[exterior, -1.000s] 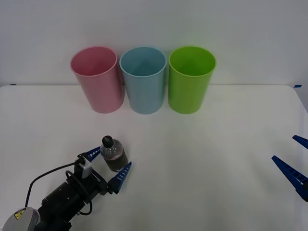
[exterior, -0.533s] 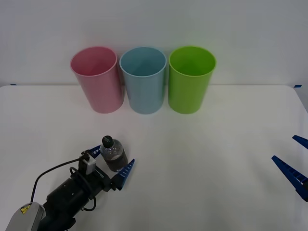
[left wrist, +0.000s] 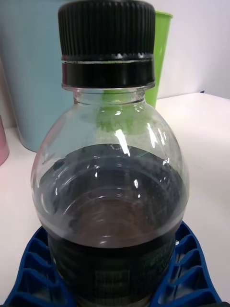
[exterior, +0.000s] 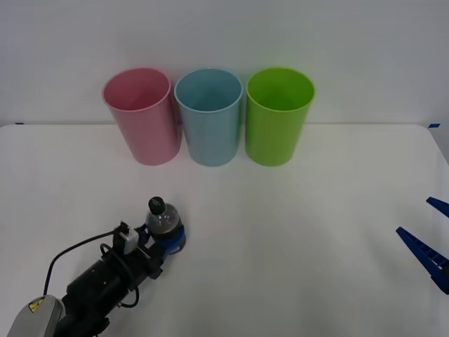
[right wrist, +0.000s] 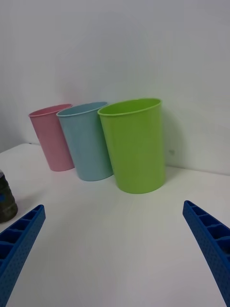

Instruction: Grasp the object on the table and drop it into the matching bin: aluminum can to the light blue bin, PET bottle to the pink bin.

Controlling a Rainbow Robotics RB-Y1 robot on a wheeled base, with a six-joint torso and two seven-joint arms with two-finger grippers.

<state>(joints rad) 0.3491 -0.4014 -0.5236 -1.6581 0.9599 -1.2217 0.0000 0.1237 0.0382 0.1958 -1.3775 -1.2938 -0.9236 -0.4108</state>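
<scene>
Two blue fingers of left gripper (exterior: 167, 241) pinched round PET bottle (exterior: 163, 223), upright on table (exterior: 295, 232); best lifted straight, then toward pink bin (exterior: 140, 116). Right gripper (exterior: 429, 239) spread, idle.

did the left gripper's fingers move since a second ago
Yes. The left gripper has shut on the PET bottle; the bottle stays put relative to the pink bin.

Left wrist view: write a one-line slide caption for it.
Left gripper shut on the upright PET bottle, with the light blue bin behind it.
</scene>
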